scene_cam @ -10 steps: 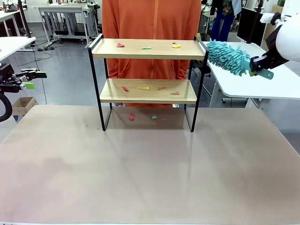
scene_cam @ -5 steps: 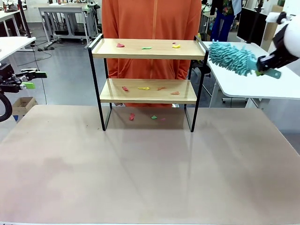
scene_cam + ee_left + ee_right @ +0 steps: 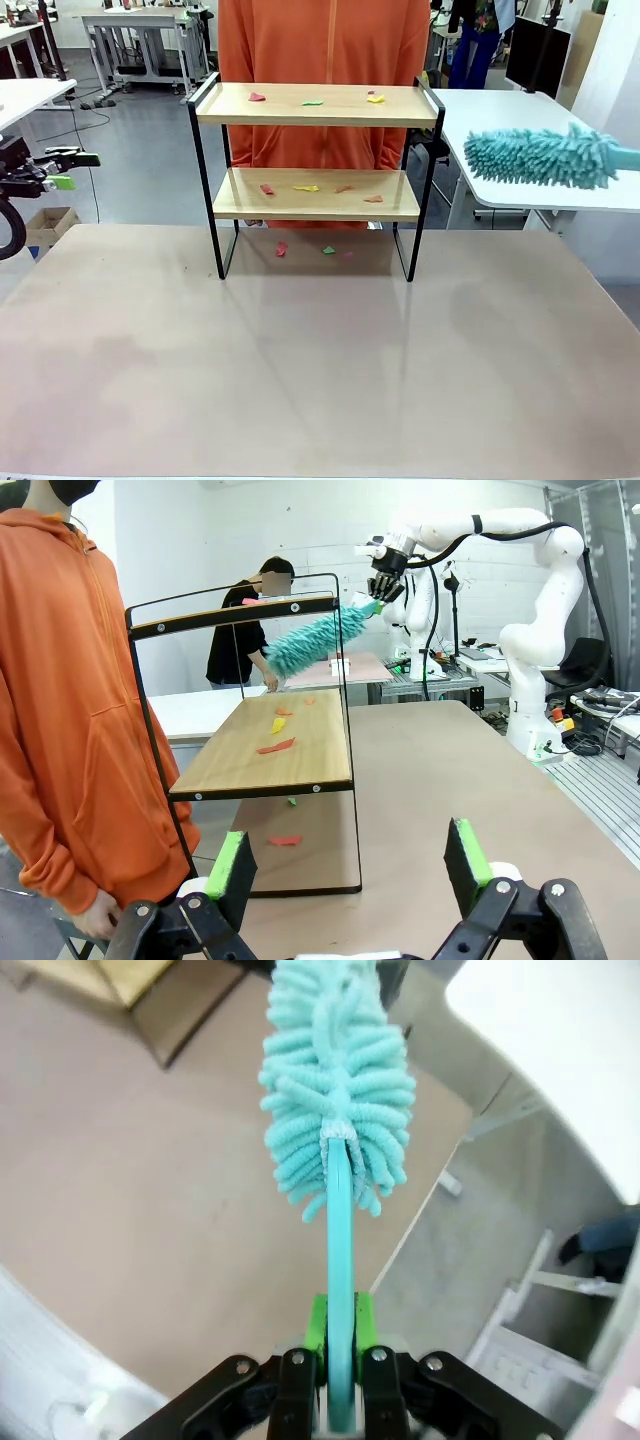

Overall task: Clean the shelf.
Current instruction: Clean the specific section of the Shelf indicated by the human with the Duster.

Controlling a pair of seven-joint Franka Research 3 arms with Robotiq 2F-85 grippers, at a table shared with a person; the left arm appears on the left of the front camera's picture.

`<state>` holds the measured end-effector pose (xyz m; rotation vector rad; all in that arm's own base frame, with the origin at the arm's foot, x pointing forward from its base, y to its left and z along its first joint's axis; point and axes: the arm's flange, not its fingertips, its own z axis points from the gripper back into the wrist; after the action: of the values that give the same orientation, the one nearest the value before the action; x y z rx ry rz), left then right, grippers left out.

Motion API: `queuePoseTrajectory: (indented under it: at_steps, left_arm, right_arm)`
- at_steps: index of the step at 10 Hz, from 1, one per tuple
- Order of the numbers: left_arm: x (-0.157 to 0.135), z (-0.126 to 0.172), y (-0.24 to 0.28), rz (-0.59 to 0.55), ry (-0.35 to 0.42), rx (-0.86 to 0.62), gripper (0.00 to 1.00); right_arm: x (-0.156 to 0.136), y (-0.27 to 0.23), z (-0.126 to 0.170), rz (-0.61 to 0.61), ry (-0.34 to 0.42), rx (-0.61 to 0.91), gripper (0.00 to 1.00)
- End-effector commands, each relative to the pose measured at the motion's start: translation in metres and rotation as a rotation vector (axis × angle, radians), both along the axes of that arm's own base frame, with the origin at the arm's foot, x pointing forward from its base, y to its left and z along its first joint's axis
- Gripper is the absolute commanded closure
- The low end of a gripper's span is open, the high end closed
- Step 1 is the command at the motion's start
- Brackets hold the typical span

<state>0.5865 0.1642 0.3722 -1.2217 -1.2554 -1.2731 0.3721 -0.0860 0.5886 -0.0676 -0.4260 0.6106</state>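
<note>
The shelf (image 3: pixel 313 104) stands at the far middle of the bench (image 3: pixel 320 380), coloured scraps (image 3: pixel 306 188) on both boards, while the right fingers (image 3: pixel 316 1322) are clamped on a teal duster (image 3: pixel 338 1090) and the left fingers (image 3: pixel 232 868) stand apart.

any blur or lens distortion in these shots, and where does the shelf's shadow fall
Front view: sharp and evenly lit, with a soft shadow under the shelf on the table. Left wrist view: wide-angle bend bows the shelf's black posts. Right wrist view: the teal duster is crisp, the background softer.
</note>
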Motion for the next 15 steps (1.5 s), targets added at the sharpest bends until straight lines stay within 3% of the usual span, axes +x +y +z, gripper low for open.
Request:
queuePoseTrajectory:
  at_steps: [1, 3, 8, 12, 15]
  left_arm:
    - [-0.001, 0.001, 0.000, -0.002, -0.007, 0.001, 0.00]
    - [-0.001, 0.001, 0.000, -0.002, -0.007, 0.001, 0.00]
    - [-0.001, 0.001, 0.000, -0.002, -0.007, 0.001, 0.00]
    - [-0.001, 0.001, 0.000, -0.002, -0.007, 0.001, 0.00]
    - [-0.001, 0.001, 0.000, -0.002, -0.007, 0.001, 0.00]
  right_arm:
    - [-0.029, -0.010, 0.018, 0.197, 0.044, -0.100, 0.87]
    - [-0.064, 0.007, 0.011, 0.444, 0.181, -0.167, 0.87]
    - [-0.098, 0.097, -0.018, 0.865, 0.324, -0.042, 0.87]
    - [-0.094, 0.142, -0.046, 0.945, 0.408, 0.019, 0.87]
    - [-0.097, 0.147, -0.049, 0.924, 0.410, -0.001, 0.87]
